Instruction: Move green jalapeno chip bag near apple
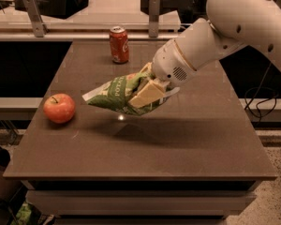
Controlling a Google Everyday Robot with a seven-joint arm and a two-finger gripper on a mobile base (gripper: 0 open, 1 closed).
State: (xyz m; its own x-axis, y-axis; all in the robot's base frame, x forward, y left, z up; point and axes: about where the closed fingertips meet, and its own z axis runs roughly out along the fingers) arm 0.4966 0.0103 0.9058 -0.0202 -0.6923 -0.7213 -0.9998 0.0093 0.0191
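The green jalapeno chip bag [116, 95] is crinkled, with white lettering, and hangs in the air above the middle of the table, casting a shadow below it. My gripper [147, 92] is opening at the bag's right end, one cream finger lying across it. The white arm reaches in from the upper right. The red-orange apple [59, 108] sits on the table near its left edge, a short way left of the bag's tip and lower.
A red soda can [119, 44] stands upright at the back of the brown table [187, 149]. Metal posts and a rail run behind the table. A cable hangs at the right. The table's left edge is close to the apple.
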